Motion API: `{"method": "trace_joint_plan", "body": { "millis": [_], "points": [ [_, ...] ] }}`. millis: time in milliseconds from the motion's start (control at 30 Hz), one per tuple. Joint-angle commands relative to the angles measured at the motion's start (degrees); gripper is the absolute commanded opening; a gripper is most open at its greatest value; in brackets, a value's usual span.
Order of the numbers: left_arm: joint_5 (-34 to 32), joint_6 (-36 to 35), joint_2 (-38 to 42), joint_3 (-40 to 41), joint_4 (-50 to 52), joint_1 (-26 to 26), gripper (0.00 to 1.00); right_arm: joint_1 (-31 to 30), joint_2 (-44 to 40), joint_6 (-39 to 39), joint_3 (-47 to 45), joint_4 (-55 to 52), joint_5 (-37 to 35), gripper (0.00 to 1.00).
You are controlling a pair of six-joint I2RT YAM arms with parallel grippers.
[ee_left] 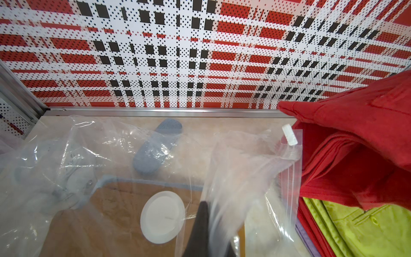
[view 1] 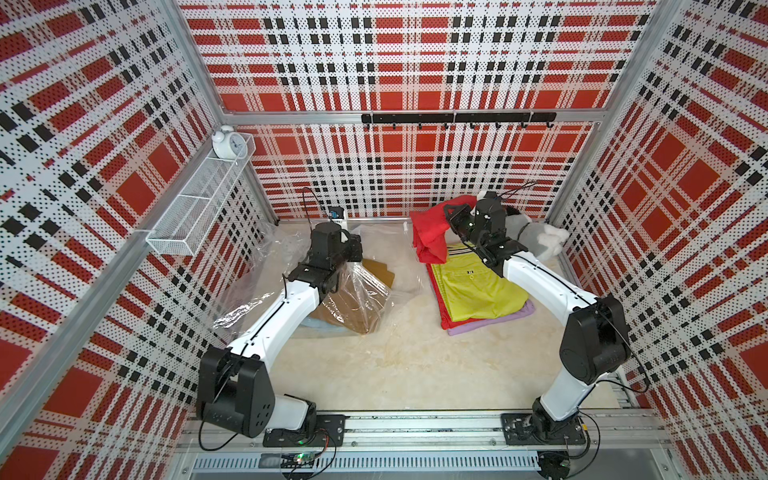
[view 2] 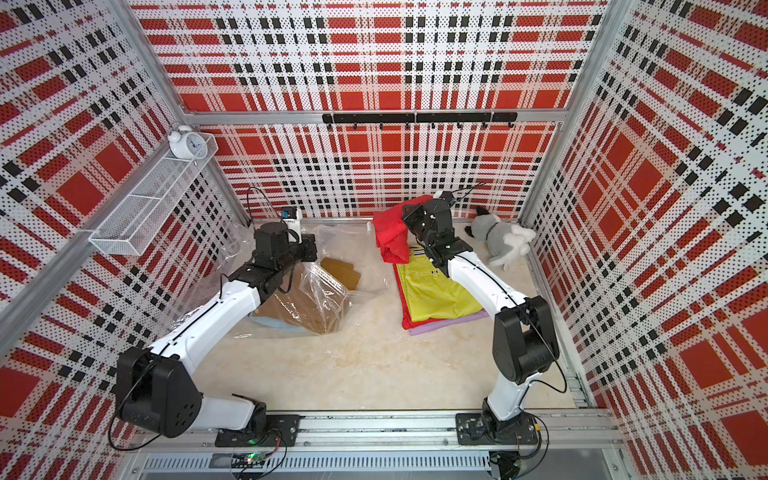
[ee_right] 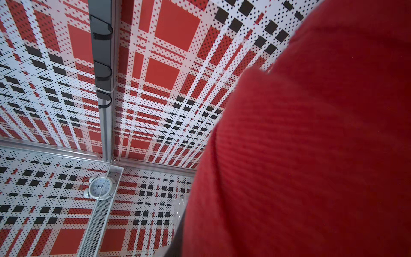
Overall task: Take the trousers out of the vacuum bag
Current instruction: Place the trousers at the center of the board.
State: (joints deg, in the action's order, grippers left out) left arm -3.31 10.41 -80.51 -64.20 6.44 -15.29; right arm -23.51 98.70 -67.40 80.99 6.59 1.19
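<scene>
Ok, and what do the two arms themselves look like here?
The left arm and right arm both have white shells between bulky black joint housings, with black wrists. A thin black cable runs along each white shell and loops loose near the base. The left shoulder housing shows small round holes. Each base sits on a black plate on a silver rail.

The front and middle of the table (view 1: 395, 374) is bare, so a gripper could pass there between the left arm (view 1: 282, 307) and the right arm (view 1: 540, 282). On the left, the puffed-up vacuum bag (view 1: 245, 291) fills the floor back to the wall, and a grey slipper (ee_left: 155, 149) shows through the plastic. On the right, the pile of trousers (view 1: 478, 291), the lifted red trousers (view 1: 428, 237) and the plush toy (view 1: 536, 241) block the way, and the bag's edge lies just beside the pile at the back.
</scene>
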Motion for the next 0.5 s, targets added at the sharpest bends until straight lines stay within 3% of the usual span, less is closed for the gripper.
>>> {"method": "trace_joint_plan", "body": {
  "millis": [0, 467],
  "points": [
    [-0.82, -0.01, 0.71, -0.31, -2.48, 0.65, 0.00, -0.22, -2.81, 0.40, -1.13, 7.72, -2.79, 0.00],
    [-0.79, -0.22, 0.88, -0.36, -2.46, 0.68, 0.00, 0.63, -10.73, 12.69, -4.97, 1.66, -11.70, 0.00]
  ]
}}
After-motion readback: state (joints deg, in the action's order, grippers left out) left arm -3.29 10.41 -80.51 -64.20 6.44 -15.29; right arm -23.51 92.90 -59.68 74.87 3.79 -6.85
